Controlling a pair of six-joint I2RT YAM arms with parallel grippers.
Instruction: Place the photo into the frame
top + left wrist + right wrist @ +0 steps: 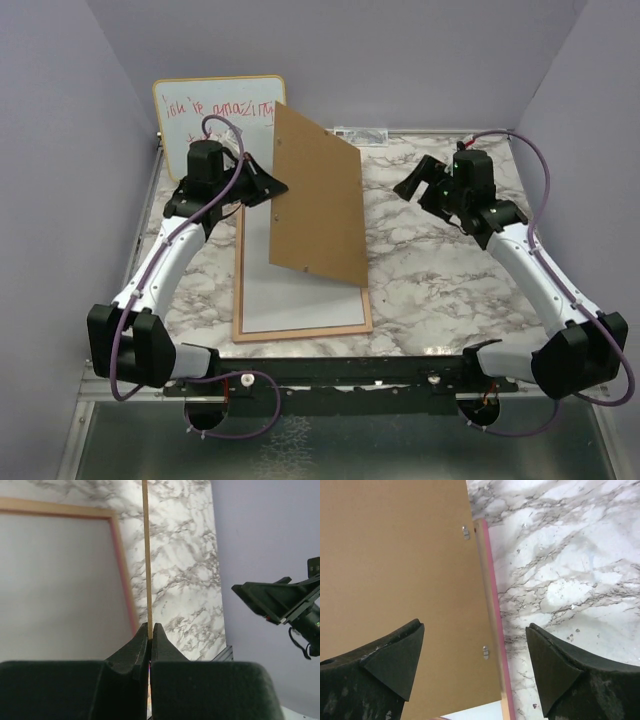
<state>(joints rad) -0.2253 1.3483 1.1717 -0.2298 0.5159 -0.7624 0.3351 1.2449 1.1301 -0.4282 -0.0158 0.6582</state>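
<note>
Starting on the left: my left gripper (150, 630) is clamped hard on the thin edge of the brown backing board (315, 195), holding it tipped up on its low edge over the frame (305, 333), which lies flat on the marble table (440, 270). That pinch is tiny and right at the rim, so I reckon the board could pivot or slide out and smack down on the pane, or its bottom edge could skid and shove the frame around. The little metal clips (465, 531) along the board's edge might also snag the pink border if it comes down crooked. Over on the right, my right gripper (418, 177) hangs spread wide with nothing in it, near the board's face but not touching. Now the annoying bit: I can't actually spot the photo. The pale panel (295, 295) inside the frame could be its white back or just the glass, no way to tell. The board also blocks part of the whiteboard (215, 100) behind it.
</note>
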